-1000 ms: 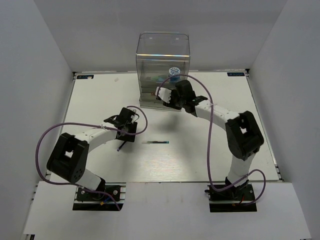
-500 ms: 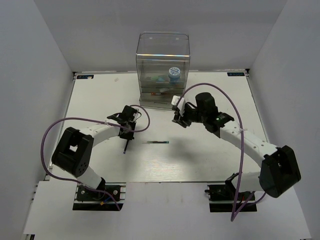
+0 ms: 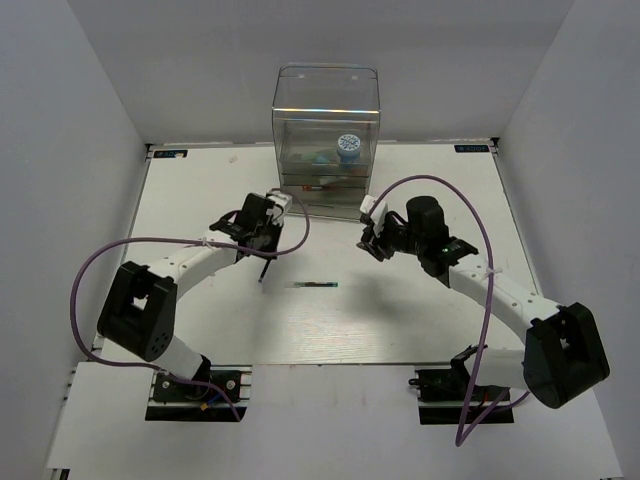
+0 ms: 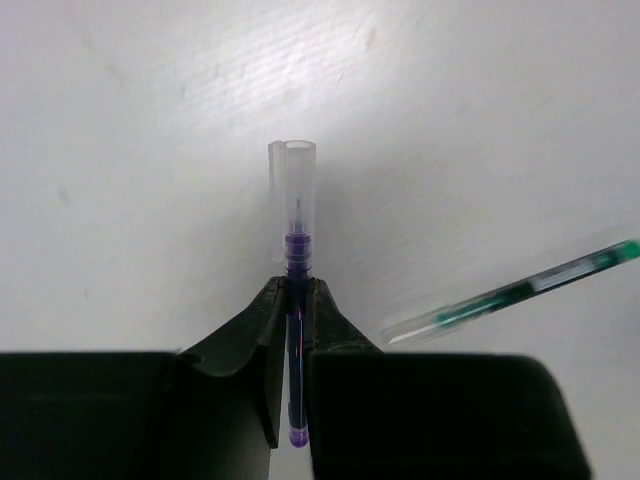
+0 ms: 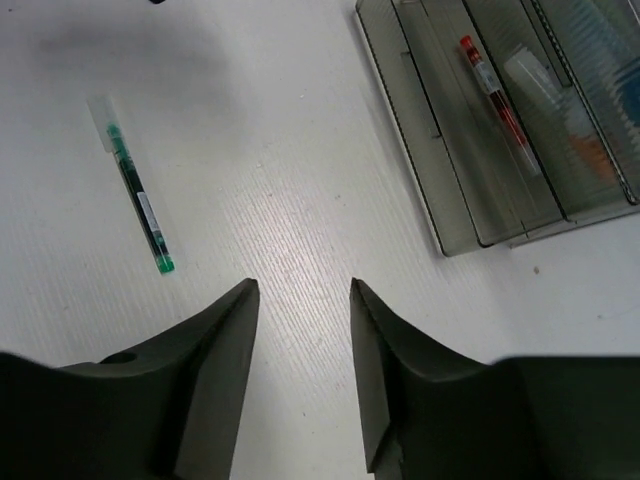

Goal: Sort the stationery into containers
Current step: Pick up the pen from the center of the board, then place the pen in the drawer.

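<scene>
While the roll (image 3: pixel 348 146) and a red-marked pen (image 5: pixel 490 90) seemingly sit in the organiser (image 3: pixel 326 110) already, the left fingers (image 4: pixel 262 335) pinch a purple pen (image 4: pixel 297 250), the right fingers (image 5: pixel 225 340) hang spread, and a green pen (image 5: pixel 138 205) lies unsorted on the table (image 3: pixel 200 200).

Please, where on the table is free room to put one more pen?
Free: the far corners on either side of the organiser, and the near strip between the green pen and the arm bases. Crowded: before the organiser, where the left end effector, holding a purple pen, and the open right end effector hover.
</scene>
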You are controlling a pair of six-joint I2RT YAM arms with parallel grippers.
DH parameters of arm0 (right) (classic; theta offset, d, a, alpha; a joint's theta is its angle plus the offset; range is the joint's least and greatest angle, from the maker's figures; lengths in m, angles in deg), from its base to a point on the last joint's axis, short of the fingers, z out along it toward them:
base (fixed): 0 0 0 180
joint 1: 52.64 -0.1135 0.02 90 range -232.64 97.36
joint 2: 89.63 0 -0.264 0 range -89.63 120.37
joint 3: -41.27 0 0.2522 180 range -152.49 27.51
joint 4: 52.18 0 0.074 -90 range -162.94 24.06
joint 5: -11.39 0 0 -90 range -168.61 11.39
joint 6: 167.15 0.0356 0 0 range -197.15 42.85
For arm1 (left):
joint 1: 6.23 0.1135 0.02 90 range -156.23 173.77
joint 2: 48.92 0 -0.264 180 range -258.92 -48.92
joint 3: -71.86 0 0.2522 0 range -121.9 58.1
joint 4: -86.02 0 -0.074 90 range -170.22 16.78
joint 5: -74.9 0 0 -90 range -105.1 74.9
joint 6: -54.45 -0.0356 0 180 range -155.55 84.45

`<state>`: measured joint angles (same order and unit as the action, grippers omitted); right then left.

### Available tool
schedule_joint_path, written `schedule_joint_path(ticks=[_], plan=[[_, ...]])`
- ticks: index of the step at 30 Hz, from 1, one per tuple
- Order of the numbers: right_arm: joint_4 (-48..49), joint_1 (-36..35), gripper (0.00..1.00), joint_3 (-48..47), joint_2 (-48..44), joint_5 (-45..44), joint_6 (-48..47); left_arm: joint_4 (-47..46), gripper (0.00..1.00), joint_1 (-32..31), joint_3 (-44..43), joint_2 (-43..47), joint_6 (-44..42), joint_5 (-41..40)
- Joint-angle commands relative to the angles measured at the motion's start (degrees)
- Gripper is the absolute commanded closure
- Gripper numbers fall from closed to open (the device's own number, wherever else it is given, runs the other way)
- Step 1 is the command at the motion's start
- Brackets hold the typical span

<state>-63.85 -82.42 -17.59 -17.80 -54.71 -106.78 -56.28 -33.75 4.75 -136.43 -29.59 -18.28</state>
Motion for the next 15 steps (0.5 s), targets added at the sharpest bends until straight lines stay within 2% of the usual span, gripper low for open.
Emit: schedule_joint_path(ticks=[1,2,5,8,12,15], plan=[[3.98,1.65,0.54,1.24,-1.96,0.27,1.41,-6.62,1.00,-0.24,-5.36,3.04,-7.70,8.16],[4.24,2.26,0.58,1.33,-2.05,0.70,1.50,-8.28,1.00,-0.24,-7.28,3.04,-11.02,9.23],[4.42,2.97,0.62,1.59,-1.96,1.50,1.68,-10.67,1.00,-0.24,-10.19,2.43,-16.48,14.24],[4.51,3.24,0.62,1.68,-1.87,2.20,1.76,-13.48,1.00,-0.24,-14.60,-0.38,-24.31,20.21],[4.86,3.68,0.62,1.94,-2.13,2.47,1.50,-15.33,1.00,-0.24,-21.52,-6.07,-33.43,23.91],[5.38,4.11,0.62,2.47,-2.57,2.55,1.33,-18.22,1.00,-0.24,-22.95,-9.42,-38.64,26.46]])
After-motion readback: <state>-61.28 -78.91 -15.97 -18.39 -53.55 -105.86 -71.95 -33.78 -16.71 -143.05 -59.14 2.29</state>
